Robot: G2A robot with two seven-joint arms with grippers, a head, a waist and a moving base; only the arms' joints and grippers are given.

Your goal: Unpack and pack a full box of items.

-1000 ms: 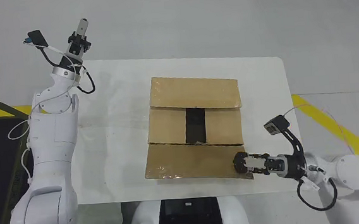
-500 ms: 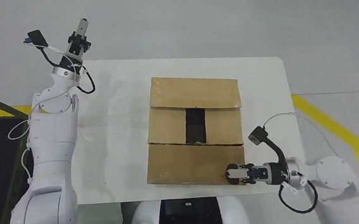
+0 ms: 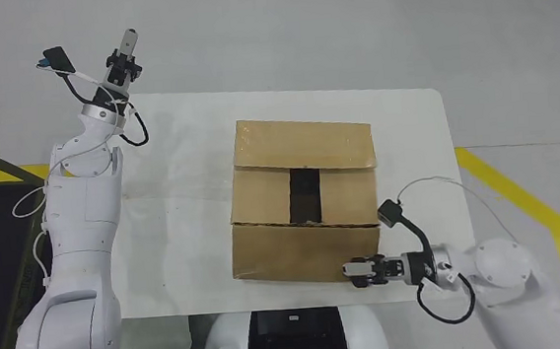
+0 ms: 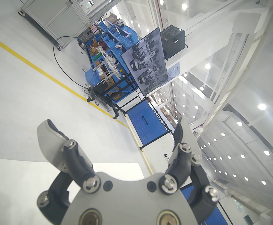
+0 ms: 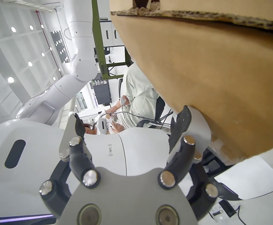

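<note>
The cardboard box (image 3: 304, 187) is sitting mid-table, its near flap (image 3: 296, 254) lying folded out toward the table's (image 3: 186, 231) near edge. The right gripper (image 3: 355, 270), jaws spread, is resting one finger (image 5: 183, 125) against that flap's right corner, probably to swing it. The left gripper (image 4: 113, 132), likewise spread and empty, is hanging beyond the far-left corner, out of the way.

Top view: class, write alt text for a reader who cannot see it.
A cardboard box sits on a white table, its top flaps parted over a dark gap. The right gripper is at the right corner of the near flap; the left gripper is beyond the table's far left corner.
</note>
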